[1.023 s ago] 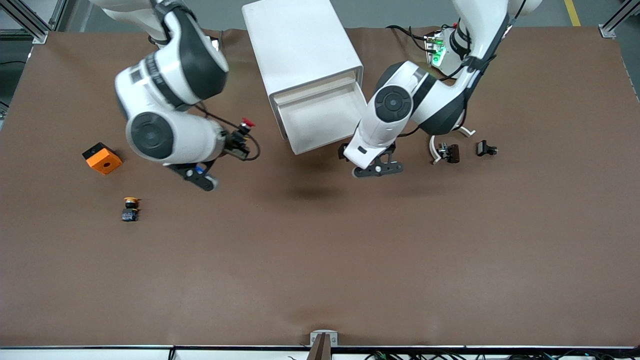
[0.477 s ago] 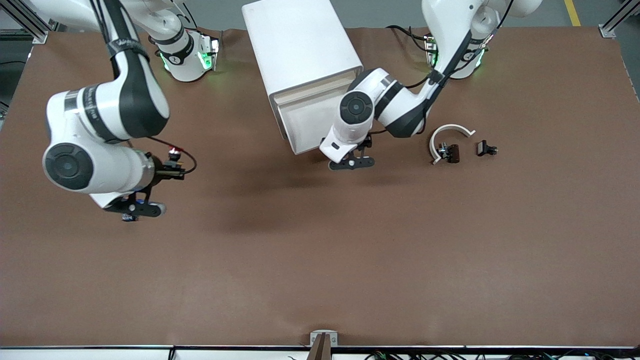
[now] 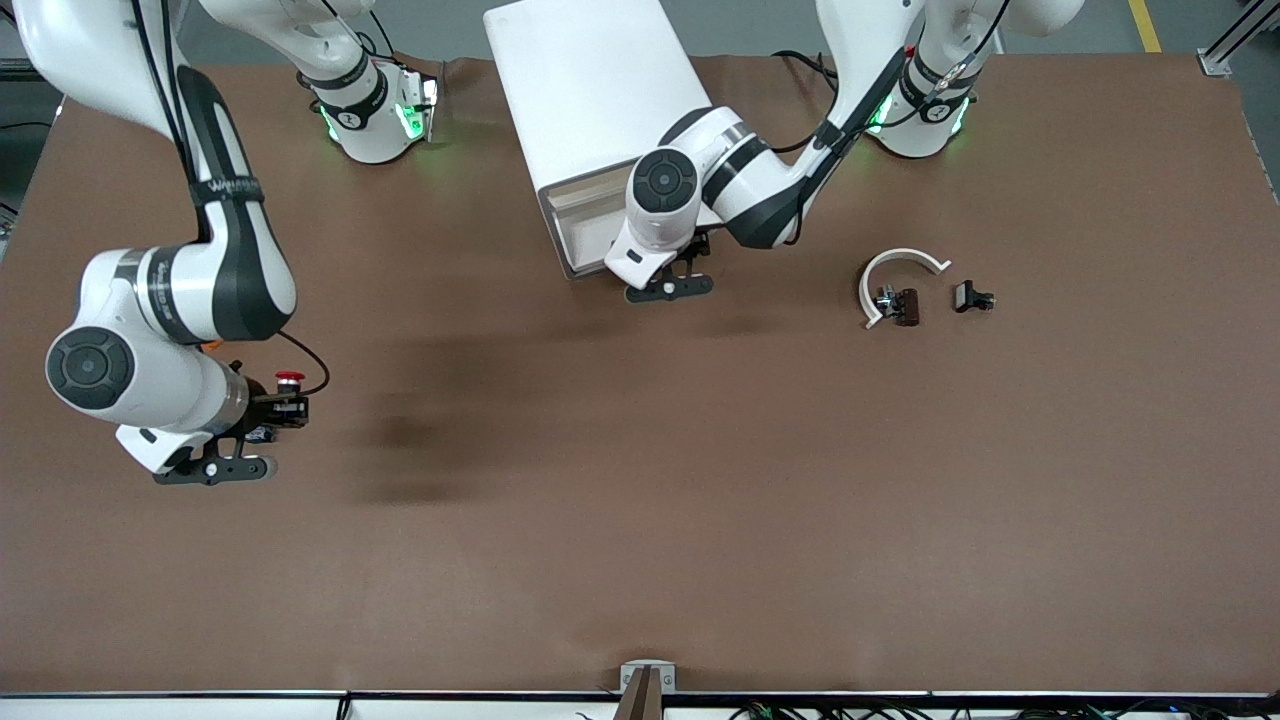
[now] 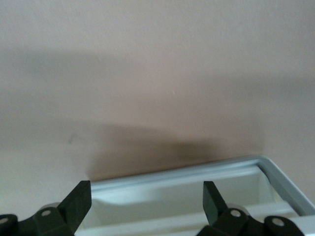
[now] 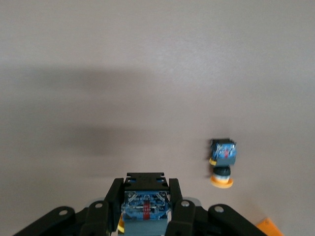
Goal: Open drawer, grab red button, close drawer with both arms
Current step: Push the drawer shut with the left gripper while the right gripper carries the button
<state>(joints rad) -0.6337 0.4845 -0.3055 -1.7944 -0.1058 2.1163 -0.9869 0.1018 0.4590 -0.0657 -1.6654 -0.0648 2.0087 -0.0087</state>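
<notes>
The button (image 3: 289, 378), red cap on a dark blue body (image 5: 145, 209), is clamped in my right gripper (image 3: 290, 408) (image 5: 145, 189), which is shut on it above the table at the right arm's end. The white cabinet (image 3: 590, 90) stands at the back between the arm bases. Its top drawer (image 3: 585, 228) sticks out only a short way. My left gripper (image 3: 692, 258) (image 4: 146, 201) hangs open at the drawer's front. The drawer's rim (image 4: 187, 172) and white inside show between its fingers (image 4: 78, 204). I cannot tell whether they touch it.
A yellow-capped button (image 5: 222, 164) lies on the table below the right gripper, with an orange cube's corner (image 5: 269, 227) beside it. A white curved piece (image 3: 900, 262) and two small dark parts (image 3: 905, 305) (image 3: 972, 297) lie toward the left arm's end.
The right arm swung the button away from the cabinet toward its own end of the table. The left gripper moved in toward the cabinet and the drawer slid most of the way in.
</notes>
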